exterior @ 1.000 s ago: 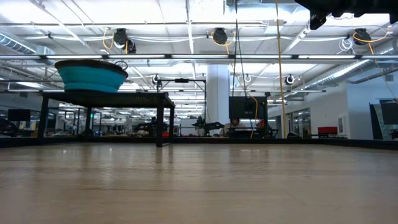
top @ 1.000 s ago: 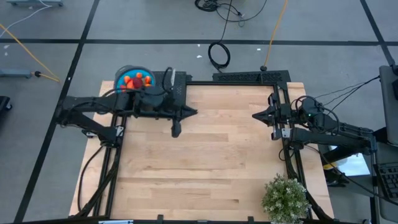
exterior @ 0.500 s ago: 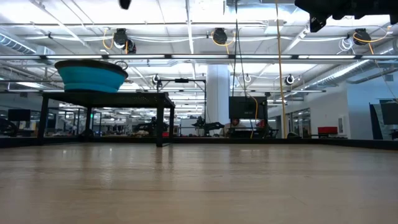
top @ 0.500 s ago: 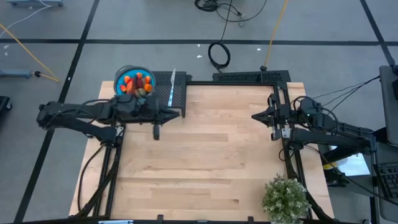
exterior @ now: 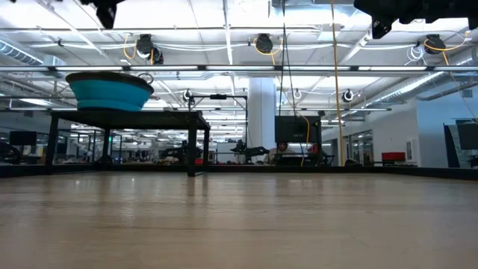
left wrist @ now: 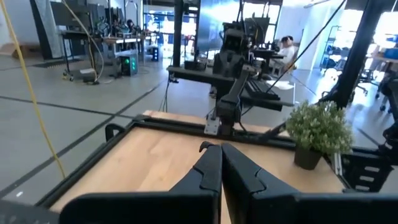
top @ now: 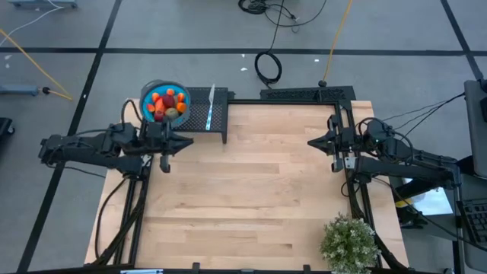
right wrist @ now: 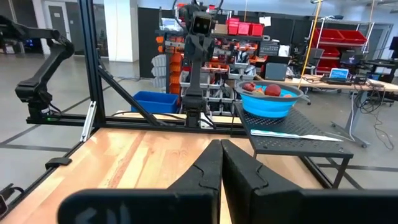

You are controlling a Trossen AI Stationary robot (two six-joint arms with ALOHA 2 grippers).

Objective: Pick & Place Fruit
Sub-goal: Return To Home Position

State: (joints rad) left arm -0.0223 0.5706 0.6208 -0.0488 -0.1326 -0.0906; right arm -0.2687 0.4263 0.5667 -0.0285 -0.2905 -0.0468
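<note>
- Left gripper (left wrist: 214,149): fingers pressed together, empty, above the table's (top: 243,198) left edge.
- Right gripper (right wrist: 219,144): likewise closed and empty, at the right edge.
- Fruit (top: 167,105) fills the blue bowl (top: 143,99) on the black shelf (top: 220,122), beside the knife (top: 210,106).

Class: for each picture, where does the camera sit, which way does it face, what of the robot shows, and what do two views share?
High view: overhead, straight down on the table; both arms, left gripper and right gripper.
Low view: tabletop height, level toward the blue bowl on the shelf; arm parts at top corners.
Left wrist view: faces the right arm and plant; own shut fingers.
Right wrist view: faces the left arm; own shut fingers.
Shared: fruit in the bowl, high and right wrist views.
</note>
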